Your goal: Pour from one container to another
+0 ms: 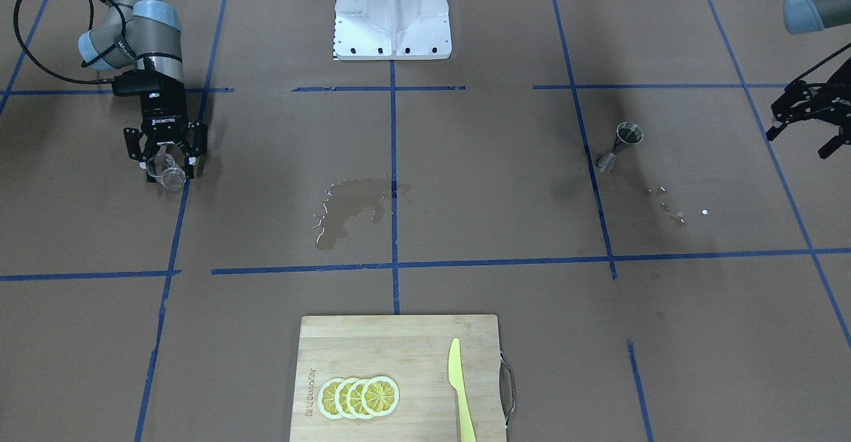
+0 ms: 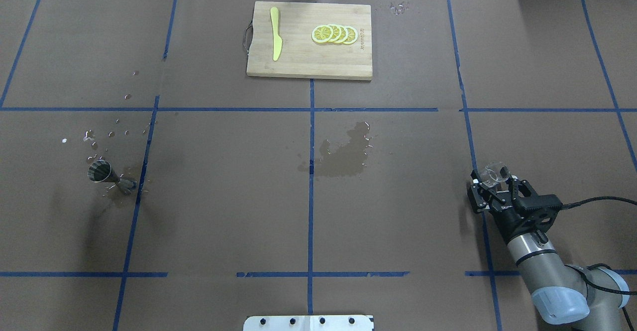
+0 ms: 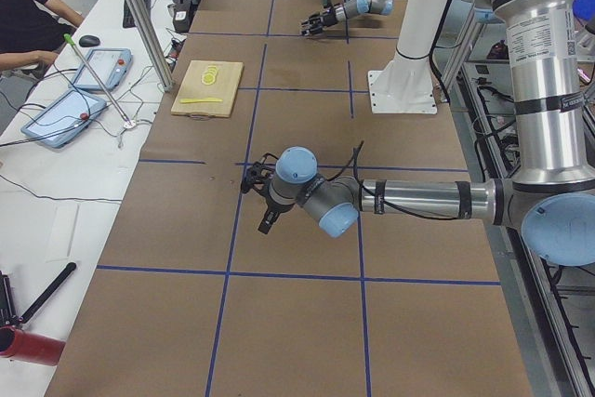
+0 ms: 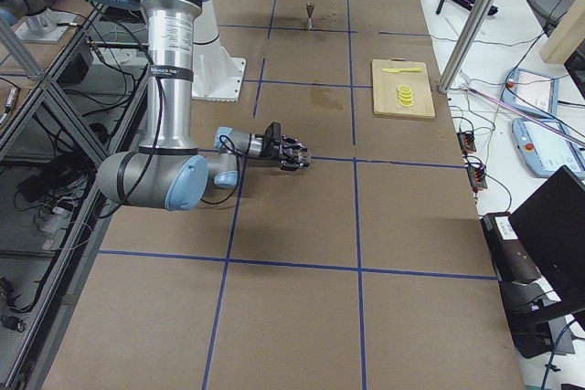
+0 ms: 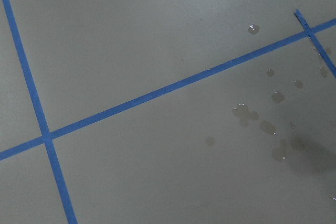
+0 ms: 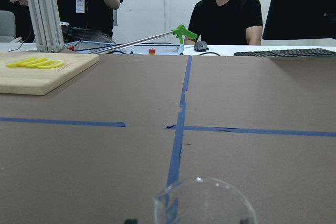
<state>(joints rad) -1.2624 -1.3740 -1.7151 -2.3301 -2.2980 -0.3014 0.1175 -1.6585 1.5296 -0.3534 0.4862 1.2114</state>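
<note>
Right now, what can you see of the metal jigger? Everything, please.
The jigger is small, silvery-grey metal: two cones joined at a narrow waist. It stands upright, open mouth up, on the brown-papered table, right beside a blue tape line. A few droplets lie scattered nearby. Nothing but the table touches it. Its contents cannot be seen.

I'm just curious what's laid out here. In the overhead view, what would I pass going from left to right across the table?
Metal jigger → yellow knife → lemon slices → glass tumbler, standing between the opening fingers of the robot's right hand.
</note>
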